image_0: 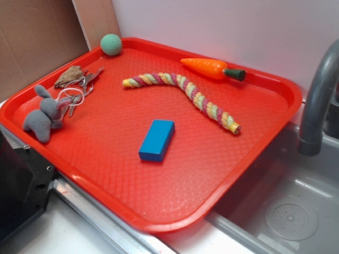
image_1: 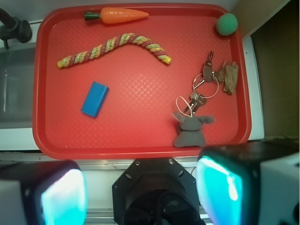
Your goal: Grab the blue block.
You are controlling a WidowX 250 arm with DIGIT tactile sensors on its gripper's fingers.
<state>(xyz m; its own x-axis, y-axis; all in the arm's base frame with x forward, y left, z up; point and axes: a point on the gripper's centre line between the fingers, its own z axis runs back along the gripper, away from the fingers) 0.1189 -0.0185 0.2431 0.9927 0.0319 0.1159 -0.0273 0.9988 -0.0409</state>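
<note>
Hovering with its fingers spread apart and empty, the gripper hung well above the red tray; the blue block lay flat there, below the striped rope.

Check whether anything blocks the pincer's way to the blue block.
Nothing visible does. The blue block lies alone on bare tray, apart from the rope toy and keys. The open pincer hangs high above the tray's near edge.
</note>
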